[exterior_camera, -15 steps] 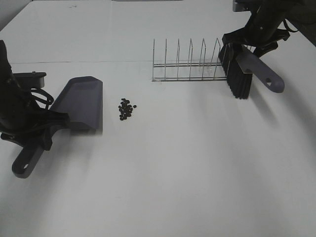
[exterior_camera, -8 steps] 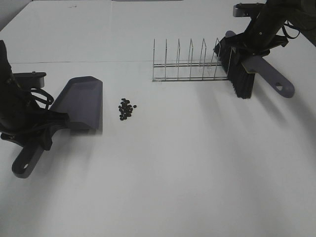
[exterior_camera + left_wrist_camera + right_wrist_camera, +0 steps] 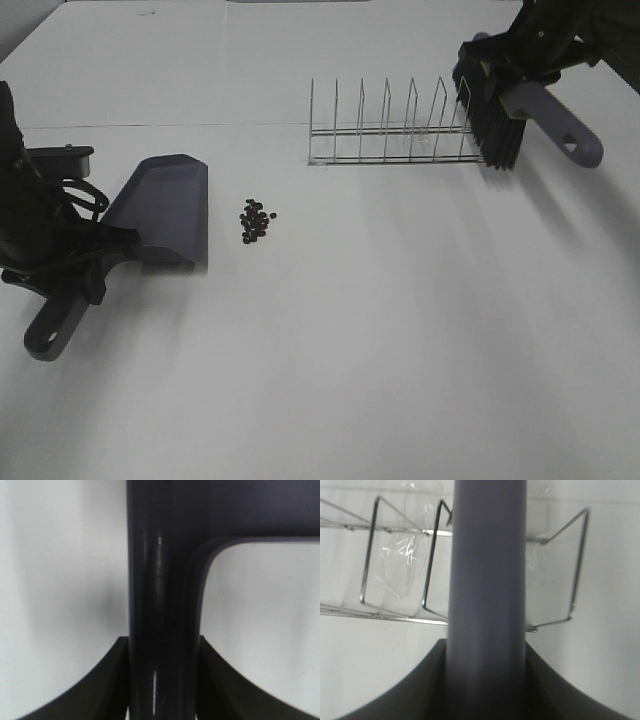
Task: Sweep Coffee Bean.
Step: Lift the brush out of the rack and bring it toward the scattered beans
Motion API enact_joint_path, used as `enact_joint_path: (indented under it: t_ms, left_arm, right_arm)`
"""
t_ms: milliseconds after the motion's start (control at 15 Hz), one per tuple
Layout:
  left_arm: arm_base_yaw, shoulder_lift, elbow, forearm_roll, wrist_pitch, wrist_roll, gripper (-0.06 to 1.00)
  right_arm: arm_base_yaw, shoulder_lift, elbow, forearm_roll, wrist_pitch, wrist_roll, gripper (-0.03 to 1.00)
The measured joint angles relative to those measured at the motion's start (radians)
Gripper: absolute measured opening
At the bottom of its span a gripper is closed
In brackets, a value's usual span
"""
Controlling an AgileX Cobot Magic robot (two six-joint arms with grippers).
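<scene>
— What colour is the counter?
— Plain white, with no pattern. The dustpan is dark slate grey with a purplish cast.
— And the coffee bean cluster?
— Dark brown-black, a speckle of small dots against the white.
— The brush?
— Black bristles and a paler lavender-grey handle. The wire rack is bare silvery metal.
— And the claws?
— The left claw and the right claw both look matte black.
</scene>
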Motion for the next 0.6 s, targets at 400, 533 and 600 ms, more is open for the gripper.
enact_joint_path:
  t_ms: [400, 533, 600]
  left_arm:
    - [-0.008, 0.000, 0.000, 0.000, 0.000, 0.003, 0.32]
    - [-0.016, 0.000, 0.000, 0.000, 0.000, 0.003, 0.32]
    - [-0.016, 0.000, 0.000, 0.000, -0.001, 0.003, 0.32]
  right_arm:
    - [-0.008, -0.236, 0.000, 0.005, 0.179, 0.024, 0.27]
    - [-0.008, -0.274, 0.011, 0.005, 0.195, 0.026, 0.27]
    - [-0.007, -0.304, 0.040, 0.000, 0.196, 0.027, 0.27]
